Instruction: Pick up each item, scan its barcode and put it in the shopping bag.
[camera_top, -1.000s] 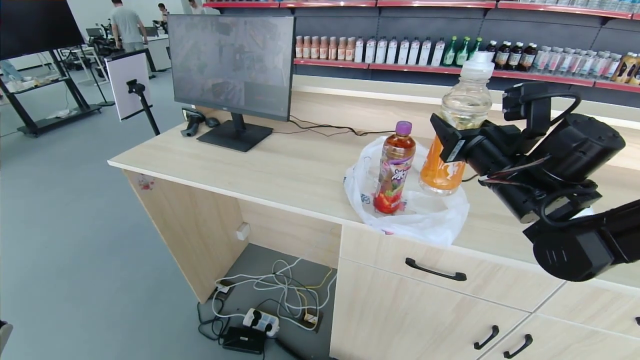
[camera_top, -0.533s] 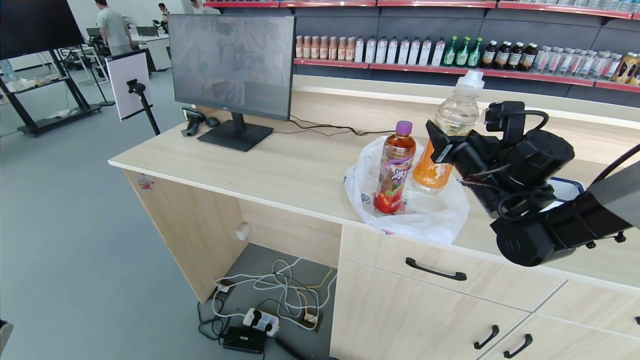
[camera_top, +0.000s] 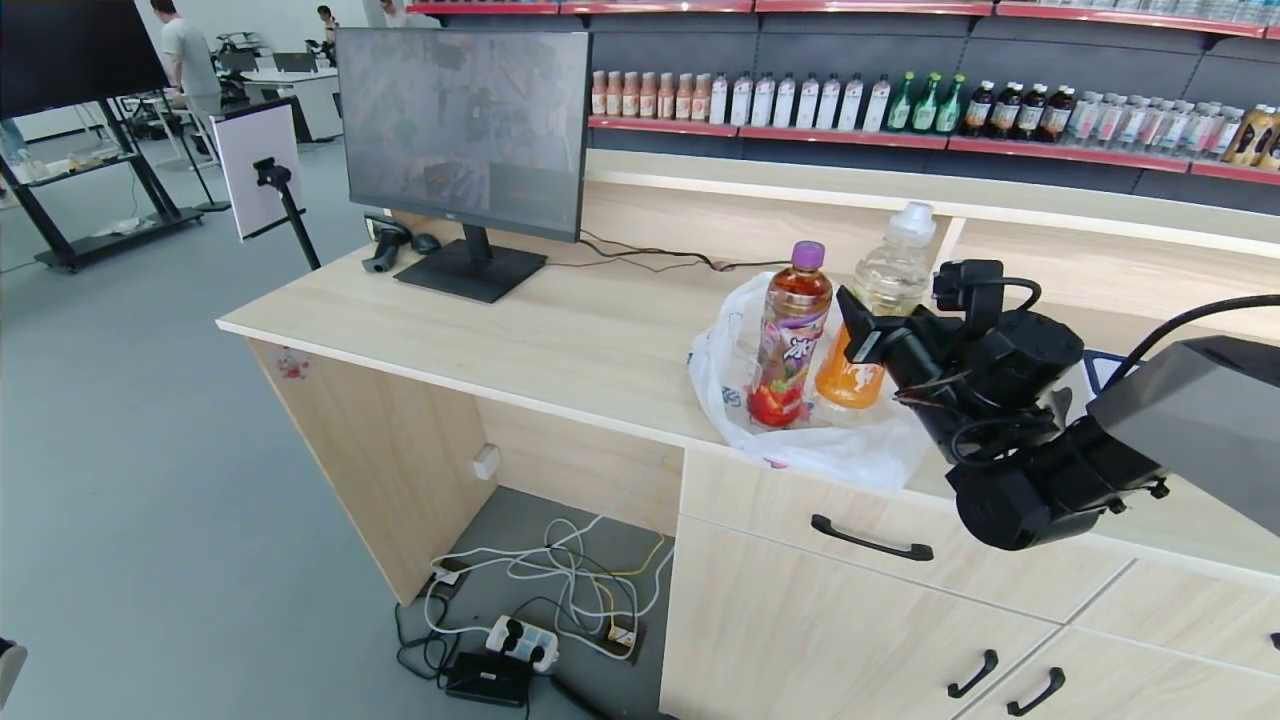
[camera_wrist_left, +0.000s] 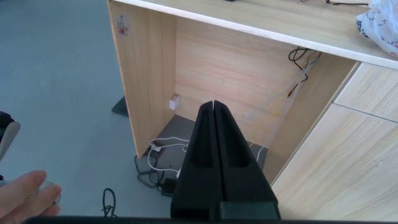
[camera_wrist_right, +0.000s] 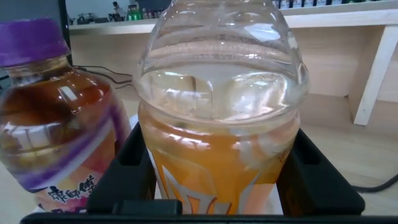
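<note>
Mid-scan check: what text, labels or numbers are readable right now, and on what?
Nothing reads clearly.
Purple-capped pink-labelled plastic bottle: white label characters, too blurred.
White-capped clear plastic bottle of orange drink, held by the right gripper: label mark partly hidden.
White plastic shopping bag: small print, unreadable.
Black monitor screen: blurred.
Shelf bottles: labels too small.

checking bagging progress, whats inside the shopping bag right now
A purple-capped bottle stands upright in the white shopping bag. Beside it the right gripper holds an orange-drink bottle, its lower end within the bag's mouth. The crumpled near folds hide anything lying flat there.
</note>
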